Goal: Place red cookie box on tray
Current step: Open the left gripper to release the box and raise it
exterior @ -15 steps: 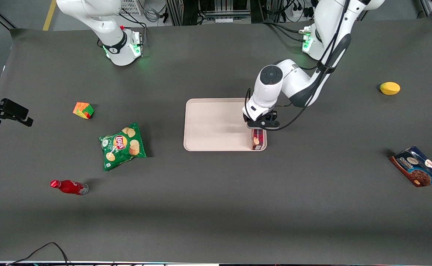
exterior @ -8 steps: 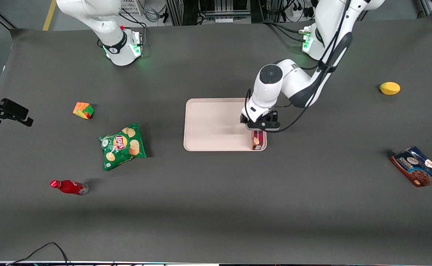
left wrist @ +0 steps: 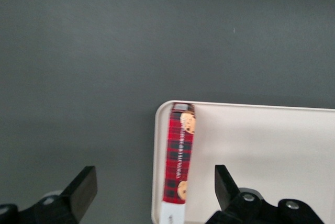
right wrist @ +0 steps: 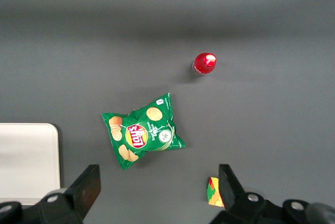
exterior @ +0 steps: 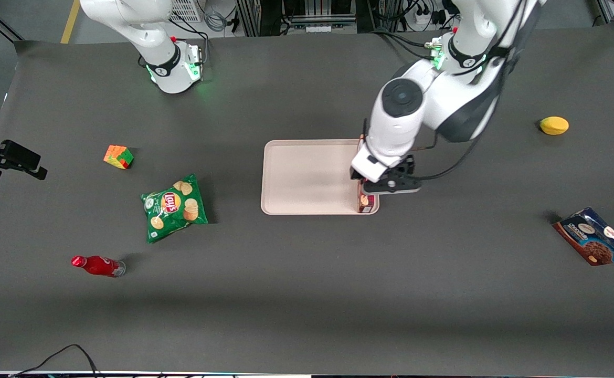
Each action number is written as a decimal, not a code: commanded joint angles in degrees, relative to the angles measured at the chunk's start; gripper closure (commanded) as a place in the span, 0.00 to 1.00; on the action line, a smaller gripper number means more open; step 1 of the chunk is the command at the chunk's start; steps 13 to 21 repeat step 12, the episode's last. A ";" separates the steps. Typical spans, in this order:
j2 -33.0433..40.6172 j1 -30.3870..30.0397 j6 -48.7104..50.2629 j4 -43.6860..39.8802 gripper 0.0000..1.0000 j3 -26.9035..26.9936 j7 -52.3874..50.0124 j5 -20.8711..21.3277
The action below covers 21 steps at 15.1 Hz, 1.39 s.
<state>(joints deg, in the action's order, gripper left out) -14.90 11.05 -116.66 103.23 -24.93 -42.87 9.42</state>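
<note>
One tray (exterior: pixel 307 176), one red cookie box (left wrist: pixel 179 156), two snack bags (green (exterior: pixel 173 206), blue (exterior: pixel 594 235)), two end effectors (left wrist: pixel 149 190).

My front view is evenly lit from overhead, with no glare on the matte dark table (exterior: pixel 307 294). Shadows are soft and short: a faint one on the tray (exterior: pixel 307 157) beside the working arm's gripper (exterior: pixel 379 185), which hangs above the tray's edge with its fingers spread, small ones beside the chip bag (exterior: pixel 175 207) and bottle (exterior: pixel 97 265). A darker band crosses the table nearest the camera. In my left wrist view the red cookie box (left wrist: pixel 179 162) looks slightly soft, and the fingers (left wrist: pixel 78 192) are blurred, dark silhouettes.
</note>
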 commanded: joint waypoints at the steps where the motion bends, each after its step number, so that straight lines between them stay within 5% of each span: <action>1: 3.99 -1.99 13.44 -10.03 0.00 3.56 8.30 -2.13; 5: 7.95 -5.43 22.25 -16.47 0.00 12.24 20.60 -9.14; 9: 12.16 -5.60 24.10 -16.92 0.00 20.52 31.13 -9.25; 21: 14.98 -7.18 27.09 -17.35 0.00 22.46 35.13 -9.07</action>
